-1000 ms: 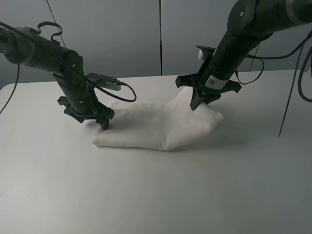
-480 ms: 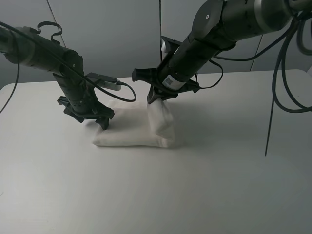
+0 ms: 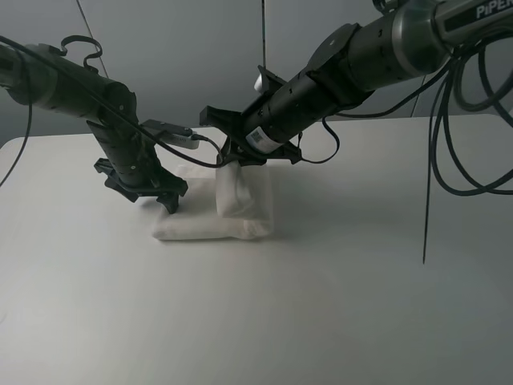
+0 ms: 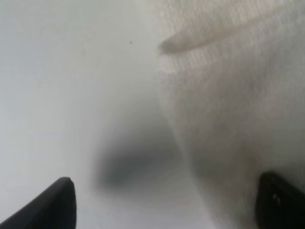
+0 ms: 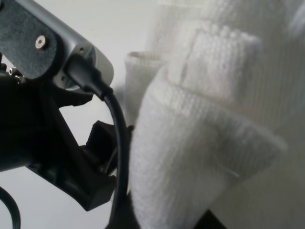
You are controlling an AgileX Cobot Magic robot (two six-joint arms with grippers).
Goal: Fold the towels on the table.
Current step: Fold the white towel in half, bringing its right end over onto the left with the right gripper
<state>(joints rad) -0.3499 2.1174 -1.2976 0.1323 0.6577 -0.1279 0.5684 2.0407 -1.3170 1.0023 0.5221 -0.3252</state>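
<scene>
Towel [image 3: 210, 218] folding looks to be at the lay-over step. The right gripper [image 3: 230, 163] is clamped on a thick doubled edge of the white terry cloth and holds it raised, so a flap hangs from it onto the rest of the towel, which lies flat on the tabletop [image 3: 337, 305] left of centre. The left gripper [image 3: 163, 198] sits low at the towel's opposite end with its jaws spread wide, one tip over bare tabletop and the other over cloth, gripping nothing. To do this well, I judge the right arm should carry the flap over until its edge lines up with the end by the left gripper, lower it until the cloth lies slack, and only then let go, so the layers stack squarely. The right wrist view shows a black cable [image 5: 116, 133] and the camera housing [image 5: 47, 43] just beside the held fold, so snagging seems the main risk.
</scene>
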